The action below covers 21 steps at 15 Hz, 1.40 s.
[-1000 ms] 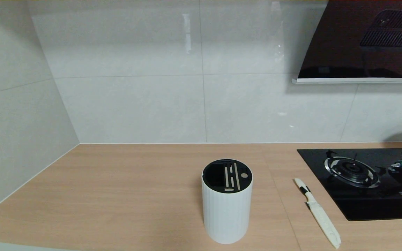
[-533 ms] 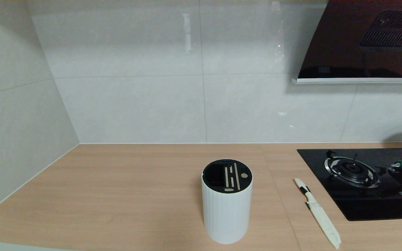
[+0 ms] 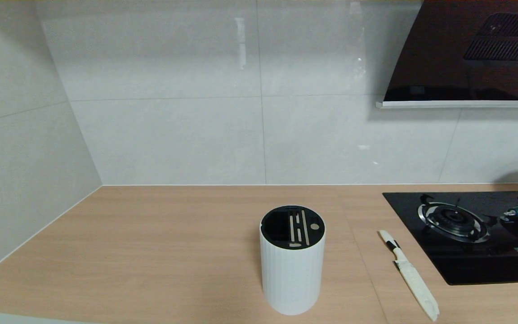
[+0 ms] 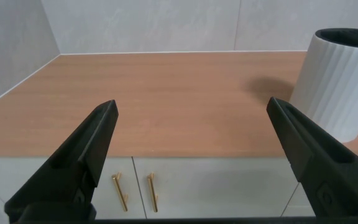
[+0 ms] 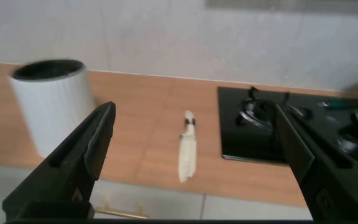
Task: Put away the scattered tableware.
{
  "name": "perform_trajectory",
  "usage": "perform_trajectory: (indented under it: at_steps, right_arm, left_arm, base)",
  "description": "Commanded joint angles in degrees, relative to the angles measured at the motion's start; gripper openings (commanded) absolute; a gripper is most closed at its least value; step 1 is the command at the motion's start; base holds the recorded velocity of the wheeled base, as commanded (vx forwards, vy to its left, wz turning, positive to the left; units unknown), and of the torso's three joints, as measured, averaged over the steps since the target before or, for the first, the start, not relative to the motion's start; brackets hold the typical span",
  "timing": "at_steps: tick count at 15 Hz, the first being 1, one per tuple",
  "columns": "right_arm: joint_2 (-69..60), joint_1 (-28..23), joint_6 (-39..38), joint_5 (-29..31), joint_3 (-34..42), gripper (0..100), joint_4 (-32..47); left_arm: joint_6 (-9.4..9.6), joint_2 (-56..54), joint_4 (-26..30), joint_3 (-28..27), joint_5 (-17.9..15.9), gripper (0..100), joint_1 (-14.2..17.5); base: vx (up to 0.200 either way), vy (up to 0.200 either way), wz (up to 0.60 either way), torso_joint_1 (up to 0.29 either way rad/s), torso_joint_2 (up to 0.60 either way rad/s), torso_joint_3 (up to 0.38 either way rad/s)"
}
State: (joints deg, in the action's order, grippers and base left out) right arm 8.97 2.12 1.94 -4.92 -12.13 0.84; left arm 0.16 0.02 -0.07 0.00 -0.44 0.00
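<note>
Head view: the cream kitchen knife (image 3: pixel 408 274) lies flat on the wooden counter (image 3: pixel 151 252), between the white ribbed knife holder (image 3: pixel 292 265) and the black gas hob (image 3: pixel 466 238), touching neither. The holder stands upright near the counter's front edge, its narrow slots (image 3: pixel 298 228) facing up. The left gripper (image 4: pixel 191 118) hangs in front of the counter, fingers spread wide and empty. The right gripper (image 5: pixel 194 121) is likewise spread and empty, with the knife ahead of it. The knife sits low and thin, so a pinch may skid it toward the hob or off the edge. A blade that misses its slot could tip the tall holder.
</note>
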Motion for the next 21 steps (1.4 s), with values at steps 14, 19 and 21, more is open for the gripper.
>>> perform_trajectory:
  at_steps: [14,19,21]
  right_arm:
    - [86.13,5.96,1.58,2.55,-13.89,100,-29.14]
    - [104.58,4.91,1.49,4.4,-15.29,100,-41.53]
    - [108.8,4.82,1.4,4.49,-15.82,100,-44.96]
  left_arm:
    - [0.02,-0.02,-0.01,0.0,0.0,100,0.0]
    - [0.02,-0.02,-0.01,0.0,0.0,100,0.0]
    - [0.02,-0.02,-0.01,0.0,0.0,100,0.0]
  base:
    - [0.0,0.0,0.0,0.0,0.0,0.0]
    - [0.0,0.0,0.0,0.0,0.0,0.0]
    - [0.0,0.0,0.0,0.0,0.0,0.0]
